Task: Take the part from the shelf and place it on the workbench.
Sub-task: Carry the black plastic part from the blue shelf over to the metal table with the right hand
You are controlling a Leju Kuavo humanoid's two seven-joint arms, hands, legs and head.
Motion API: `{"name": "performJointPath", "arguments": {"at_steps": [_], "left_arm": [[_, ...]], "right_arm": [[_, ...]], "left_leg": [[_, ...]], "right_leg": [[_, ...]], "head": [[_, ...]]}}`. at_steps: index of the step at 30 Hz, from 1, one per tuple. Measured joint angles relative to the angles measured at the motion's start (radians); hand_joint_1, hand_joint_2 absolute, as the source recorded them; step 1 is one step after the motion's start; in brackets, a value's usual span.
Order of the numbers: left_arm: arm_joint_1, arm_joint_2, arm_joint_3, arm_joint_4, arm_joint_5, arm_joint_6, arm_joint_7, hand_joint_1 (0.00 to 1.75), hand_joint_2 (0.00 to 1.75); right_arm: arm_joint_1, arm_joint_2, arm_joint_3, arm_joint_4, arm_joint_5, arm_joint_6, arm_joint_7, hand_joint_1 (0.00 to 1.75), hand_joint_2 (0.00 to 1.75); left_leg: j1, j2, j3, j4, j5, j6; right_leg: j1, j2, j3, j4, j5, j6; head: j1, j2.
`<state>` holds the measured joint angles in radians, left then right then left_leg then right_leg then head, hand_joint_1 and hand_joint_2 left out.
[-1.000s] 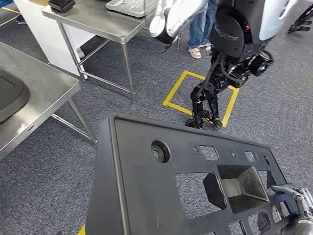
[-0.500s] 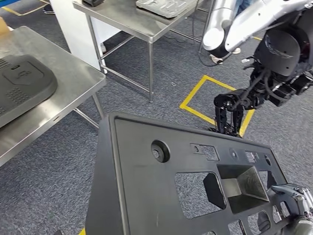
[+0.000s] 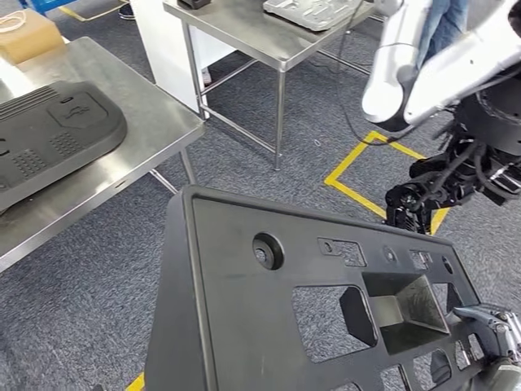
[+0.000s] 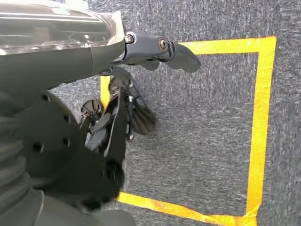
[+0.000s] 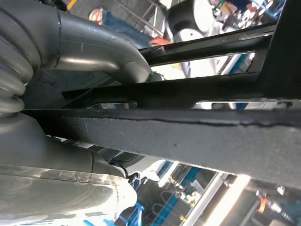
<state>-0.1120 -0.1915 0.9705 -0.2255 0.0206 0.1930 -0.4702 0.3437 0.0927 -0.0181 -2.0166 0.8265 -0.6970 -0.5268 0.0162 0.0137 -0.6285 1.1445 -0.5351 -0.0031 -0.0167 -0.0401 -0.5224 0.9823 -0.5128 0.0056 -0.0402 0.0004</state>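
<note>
Black plastic part (image 3: 246, 309) is up in front of us, carried flat-ish, long axis running left-right across our chest; right hand (image 3: 497, 342) grips its right end, rim clamped btwn thumb and fingers; left hand (image 4: 156, 47) is low by the floor tape, fingers out, holding nothing afaict; workbench (image 3: 154, 122) sits ahead-left, so we'd swing that way imo.
</note>
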Motion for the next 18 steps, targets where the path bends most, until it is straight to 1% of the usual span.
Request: {"name": "performJointPath", "arguments": {"at_steps": [1, 2, 3, 5, 6, 7, 8, 9, 10, 11, 12, 13, 14, 15, 16, 17, 18], "left_arm": [[-0.001, 0.0, 0.0, 0.0, 0.0, 0.0, 0.0, 0.0, 1.75], [-0.003, -0.001, 0.0, 0.0, 0.0, -0.001, 0.0, 0.0, 1.75], [-0.004, -0.001, 0.0, 0.0, 0.0, -0.001, 0.0, 0.0, 1.75], [-0.003, -0.001, 0.0, 0.0, 0.0, -0.001, 0.0, 0.0, 1.75], [-0.002, -0.001, 0.0, 0.0, 0.0, -0.001, 0.0, 0.0, 1.75], [-0.002, -0.001, 0.0, 0.0, 0.0, -0.001, -0.001, 0.0, 1.75], [-0.003, -0.001, 0.0, 0.0, 0.0, -0.001, -0.001, 0.0, 1.75], [-0.003, -0.001, 0.0, 0.0, 0.0, -0.001, -0.002, 0.0, 1.75], [-0.004, -0.001, 0.0, 0.0, 0.0, -0.002, -0.003, 0.0, 1.75], [-0.003, -0.001, 0.0, 0.0, 0.0, -0.003, -0.004, 0.0, 1.75], [-0.003, -0.001, 0.0, 0.0, 0.0, -0.004, -0.006, 0.0, 1.75], [-0.002, -0.001, 0.0, 0.0, 0.0, -0.004, -0.008, 0.0, 1.75], [-0.002, -0.001, 0.0, 0.0, 0.0, -0.005, -0.009, 0.0, 1.75], [-0.002, -0.002, 0.0, 0.0, 0.0, -0.005, -0.01, 0.0, 1.75], [-0.003, -0.002, 0.0, 0.0, 0.0, -0.006, -0.01, 0.0, 1.75], [-0.004, -0.003, 0.0, 0.0, 0.0, -0.006, -0.011, 0.0, 1.75], [-0.005, -0.004, 0.0, 0.0, 0.0, -0.006, -0.012, 0.0, 1.75]], "right_arm": [[0.0, 0.0, -0.001, 0.0, 0.0, 0.0, 0.0, 1.75, 1.75], [0.0, 0.0, -0.001, 0.0, 0.001, 0.0, 0.0, 1.75, 1.75], [0.0, 0.0, -0.001, 0.0, 0.001, 0.0, 0.0, 1.75, 1.75], [0.0, 0.0, -0.001, 0.0, 0.002, 0.0, 0.0, 1.75, 1.75], [-0.001, 0.0, -0.001, 0.0, 0.003, 0.0, 0.0, 1.75, 1.75], [-0.001, 0.0, -0.001, 0.0, 0.003, 0.0, 0.0, 1.75, 1.75], [-0.001, 0.0, -0.001, 0.0, 0.003, 0.0, 0.0, 1.75, 1.75], [0.0, 0.0, -0.001, 0.0, 0.004, 0.0, 0.0, 1.75, 1.75], [0.001, 0.0, -0.001, 0.0, 0.004, 0.0, 0.0, 1.75, 1.75], [0.002, 0.0, -0.001, 0.0, 0.004, 0.0, 0.0, 1.75, 1.75], [0.003, 0.0, -0.001, 0.0, 0.004, 0.0, 0.0, 1.75, 1.75], [0.004, 0.0, -0.001, 0.0, 0.004, 0.0, 0.0, 1.75, 1.75], [0.004, 0.0, -0.001, 0.0, 0.003, 0.0, 0.0, 1.75, 1.75], [0.004, 0.0, -0.001, 0.0, 0.003, 0.0, 0.0, 1.75, 1.75], [0.005, 0.0, -0.001, 0.0, 0.003, 0.0, 0.0, 1.75, 1.75], [0.005, 0.0, -0.001, 0.0, 0.003, 0.0, 0.0, 1.75, 1.75], [0.005, 0.0, -0.001, 0.0, 0.003, 0.0, -0.001, 1.75, 1.75]], "left_leg": [[-0.001, 0.017, 0.03, -0.061, 0.021, 0.001], [-0.004, 0.031, 0.048, -0.101, 0.032, 0.003], [-0.007, 0.039, 0.054, -0.116, 0.031, 0.007], [-0.011, 0.028, 0.052, -0.118, 0.031, 0.019], [-0.011, 0.021, 0.053, -0.119, 0.033, 0.026], [-0.01, 0.014, 0.054, -0.121, 0.034, 0.032], [-0.009, 0.007, 0.055, -0.123, 0.036, 0.038], [-0.009, 0.001, 0.055, -0.123, 0.036, 0.042], [-0.011, -0.006, 0.054, -0.123, 0.036, 0.045], [-0.013, -0.014, 0.054, -0.123, 0.036, 0.047], [-0.015, -0.023, 0.055, -0.123, 0.036, 0.048], [-0.017, -0.032, 0.057, -0.122, 0.036, 0.048], [-0.018, -0.043, 0.059, -0.122, 0.036, 0.048], [-0.019, -0.052, 0.061, -0.122, 0.036, 0.048], [-0.021, -0.061, 0.061, -0.122, 0.036, 0.047], [-0.021, -0.07, 0.06, -0.121, 0.036, 0.046], [-0.021, -0.077, 0.057, -0.12, 0.037, 0.042]], "right_leg": [[0.002, -0.006, 0.001, 0.003, -0.004, 0.006], [0.004, -0.011, 0.002, 0.006, -0.006, 0.012], [0.006, -0.017, 0.002, 0.007, -0.008, 0.017], [0.005, -0.03, 0.005, 0.006, -0.011, 0.027], [0.003, -0.029, 0.006, 0.011, -0.018, 0.032], [0.001, -0.019, 0.0, 0.031, -0.036, 0.036], [0.0, -0.005, -0.016, 0.073, -0.064, 0.038], [-0.001, 0.013, -0.044, 0.137, -0.099, 0.039], [-0.001, 0.024, -0.078, 0.21, -0.131, 0.038], [0.0, 0.029, -0.109, 0.273, -0.152, 0.037], [0.0, 0.032, -0.126, 0.303, -0.152, 0.035], [0.001, 0.034, -0.125, 0.295, -0.133, 0.032], [0.003, 0.039, -0.105, 0.246, -0.097, 0.027], [0.005, 0.051, -0.076, 0.175, -0.056, 0.021], [0.006, 0.067, -0.048, 0.109, -0.025, 0.015], [0.008, 0.081, -0.025, 0.057, -0.006, 0.01], [0.01, 0.091, -0.015, 0.03, -0.001, 0.007]], "head": [[0.0, 0.0], [0.001, 0.0], [0.001, 0.0], [0.001, 0.0], [0.001, 0.0], [0.002, 0.0], [0.003, 0.0], [0.004, 0.0], [0.005, 0.0], [0.005, 0.0], [0.005, 0.0], [0.005, 0.0], [0.005, 0.0], [0.005, 0.0], [0.004, 0.0], [0.004, 0.0], [0.004, 0.0]]}}
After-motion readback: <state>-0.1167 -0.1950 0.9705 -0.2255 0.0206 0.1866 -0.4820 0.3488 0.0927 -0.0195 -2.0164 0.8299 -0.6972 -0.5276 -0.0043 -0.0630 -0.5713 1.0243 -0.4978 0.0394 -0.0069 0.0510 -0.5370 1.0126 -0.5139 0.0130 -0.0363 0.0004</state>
